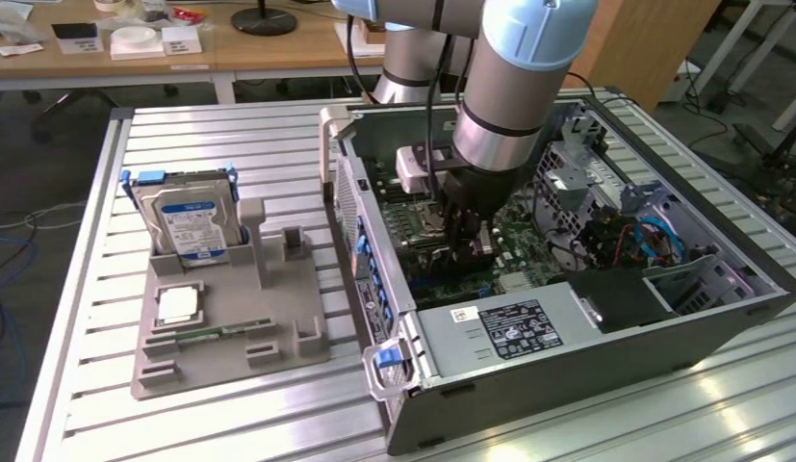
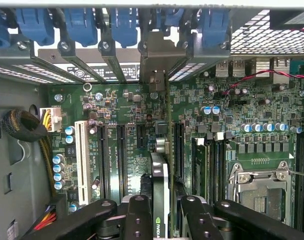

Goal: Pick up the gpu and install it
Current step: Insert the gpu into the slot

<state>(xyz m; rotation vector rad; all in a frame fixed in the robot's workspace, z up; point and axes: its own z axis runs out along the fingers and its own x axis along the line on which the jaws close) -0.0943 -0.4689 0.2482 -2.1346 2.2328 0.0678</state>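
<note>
The gpu (image 2: 160, 192) is seen edge-on between the black fingers (image 2: 138, 215) of the gripper (image 2: 161, 220), standing upright over the green motherboard (image 2: 127, 130) inside the open computer case (image 1: 706, 289). The fingers are set close on either side of the card's edge; whether they press it cannot be told. The card is shown as a thin dark board with a silver metal bracket (image 2: 155, 65) at its far end, seated among the rear slot covers beneath the blue clips (image 2: 123, 22). In the exterior view the gripper (image 1: 475, 241) is lowered into the case. On the grey holder (image 1: 231, 327) a hard drive (image 1: 190, 226) is left standing.
</note>
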